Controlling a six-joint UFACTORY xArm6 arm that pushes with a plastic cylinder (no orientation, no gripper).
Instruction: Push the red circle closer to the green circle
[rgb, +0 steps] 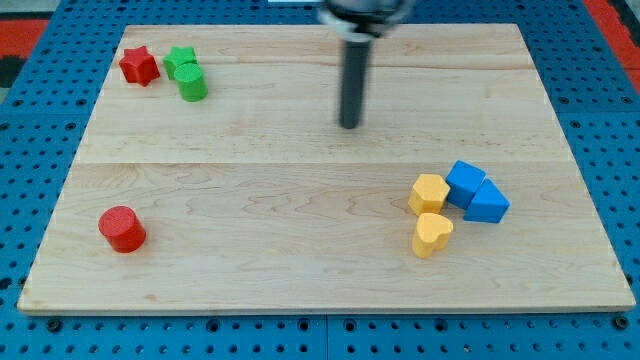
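Observation:
The red circle (122, 228) lies near the view's bottom left of the wooden board (300, 170). The green circle (192, 82) lies near the view's top left, touching a green star (179, 60) just above it. My tip (350, 125) is in the upper middle of the board, far to the right of the green circle and far up and right of the red circle, touching no block.
A red star (139, 66) lies left of the green star. At the view's right sit a yellow hexagon (429, 192), a yellow heart (432, 233), a blue cube (464, 182) and a blue triangle (488, 203), clustered together.

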